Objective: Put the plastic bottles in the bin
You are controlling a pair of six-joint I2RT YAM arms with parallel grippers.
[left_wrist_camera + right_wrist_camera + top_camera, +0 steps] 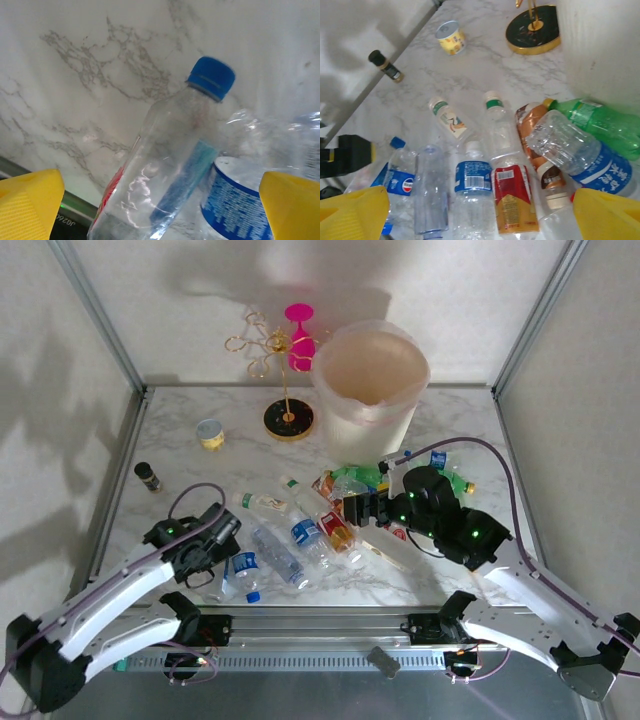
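Lying scattered over the near half of the marble table (460, 435), the plastic bottles (310, 530) form a loose heap between the two arms, in front of the bin (368, 425), which stands upright at the back just right of a gold wire stand (288, 418). The left gripper (222, 538) is at the left end of the heap, its yellow fingertips (30, 202) spread wide with nothing held. In its wrist view a clear bottle with a blue cap (165, 165) lies tilted on the marble in the gap between them, and a bottle with a blue label (235, 205) lies just beside it on the right. The right gripper (362, 508) hangs over the right part of the heap, also open and empty. In its wrist view a red-labelled bottle (512, 200) and a blue-labelled bottle (472, 182) lie side by side between the spread fingers. A crushed clear bottle (580, 155) and a green bottle (602, 122) lie farther right, the green one close to the foot of the bin. A small yellow cup (210, 433) and a dark vial (148, 476) sit apart at the left of the table.
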